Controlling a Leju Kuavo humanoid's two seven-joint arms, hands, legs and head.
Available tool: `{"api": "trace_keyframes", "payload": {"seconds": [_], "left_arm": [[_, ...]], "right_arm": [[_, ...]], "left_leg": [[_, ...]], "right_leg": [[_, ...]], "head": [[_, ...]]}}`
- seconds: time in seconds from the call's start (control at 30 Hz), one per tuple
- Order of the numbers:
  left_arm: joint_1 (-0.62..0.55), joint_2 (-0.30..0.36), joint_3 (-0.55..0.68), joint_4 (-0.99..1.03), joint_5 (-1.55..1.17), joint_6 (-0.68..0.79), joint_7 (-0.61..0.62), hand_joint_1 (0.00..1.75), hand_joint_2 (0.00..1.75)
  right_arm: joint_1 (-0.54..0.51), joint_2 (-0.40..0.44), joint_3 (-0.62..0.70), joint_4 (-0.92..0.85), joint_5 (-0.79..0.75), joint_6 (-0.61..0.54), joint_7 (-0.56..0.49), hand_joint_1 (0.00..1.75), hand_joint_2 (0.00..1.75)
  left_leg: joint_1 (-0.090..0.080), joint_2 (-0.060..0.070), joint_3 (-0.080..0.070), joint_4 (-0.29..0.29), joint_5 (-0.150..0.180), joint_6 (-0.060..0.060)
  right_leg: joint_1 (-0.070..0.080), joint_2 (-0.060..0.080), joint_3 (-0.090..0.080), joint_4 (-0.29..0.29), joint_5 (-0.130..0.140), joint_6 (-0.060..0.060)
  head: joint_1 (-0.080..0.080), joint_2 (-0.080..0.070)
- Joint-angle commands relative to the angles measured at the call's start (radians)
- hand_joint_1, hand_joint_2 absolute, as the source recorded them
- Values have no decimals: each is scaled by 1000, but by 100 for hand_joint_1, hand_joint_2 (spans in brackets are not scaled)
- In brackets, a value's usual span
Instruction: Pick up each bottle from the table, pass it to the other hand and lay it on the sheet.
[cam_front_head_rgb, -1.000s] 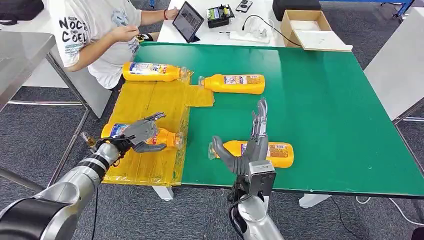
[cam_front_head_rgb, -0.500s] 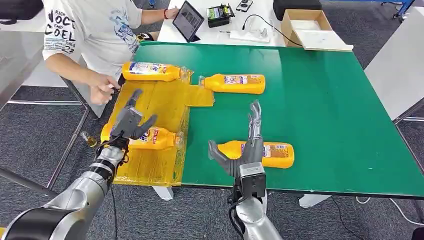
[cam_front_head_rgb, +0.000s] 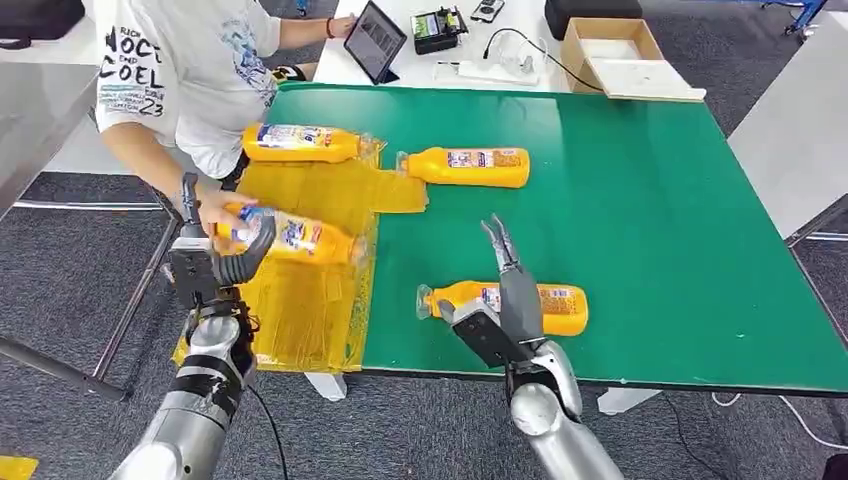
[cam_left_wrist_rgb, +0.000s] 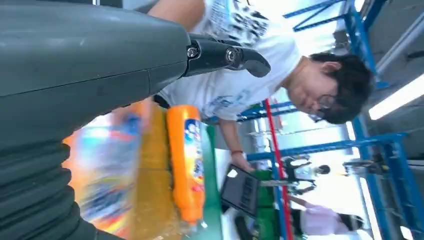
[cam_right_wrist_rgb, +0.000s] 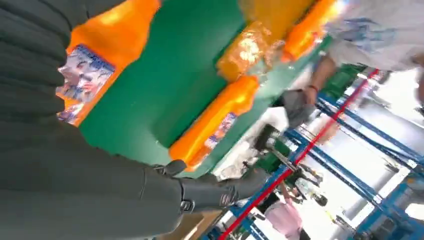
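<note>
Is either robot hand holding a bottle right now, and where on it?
Neither. The left hand is open beside a bottle the person's hand grips at its base; the right hand is open.

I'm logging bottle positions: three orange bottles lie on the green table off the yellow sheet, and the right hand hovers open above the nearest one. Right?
Not quite. The head view shows two bottles on bare green: the near bottle under the open right hand, and the far bottle. One more lies on the yellow sheet, and another is in the person's hand.
</note>
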Motion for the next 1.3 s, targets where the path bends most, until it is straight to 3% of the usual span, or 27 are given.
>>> {"api": "trace_keyframes", "payload": {"seconds": [0.03, 0.2, 0.4, 0.57, 1.3], "left_arm": [[111, -28, -1, -155, 53, -39, -29, 0, 175], [174, -28, -33, -181, 35, -48, -32, 0, 175], [170, -27, -47, -153, 32, -63, -32, 0, 175], [146, -28, -68, -100, 30, -80, -32, 0, 175], [141, -29, -74, -85, 28, -76, -32, 0, 175]], "right_arm": [[-86, -162, -15, 87, 81, 149, 145, 0, 175], [-131, -270, -3, 194, 87, 285, 162, 0, 175], [-136, -267, 22, 252, 73, 325, 157, 0, 175], [-205, -278, 106, 375, 58, 389, 157, 0, 175], [-223, -272, 122, 402, 53, 395, 154, 0, 175]], "left_leg": [[0, 2, 3, -1, -1, 2], [-1, 2, 7, -2, -1, 4], [-1, 1, 4, -1, -1, 2], [-1, 3, 4, -1, -1, 2], [0, 2, 8, -2, -1, 2]], "right_leg": [[0, 0, 3, -1, 0, -1], [0, -1, 7, -3, -1, -1], [0, -1, 4, -2, -1, -2], [0, 1, 4, -1, 0, -2], [1, -1, 7, -2, 0, -2]], "head": [[0, 0], [0, 0], [0, 0], [0, 0], [0, 0]]}}
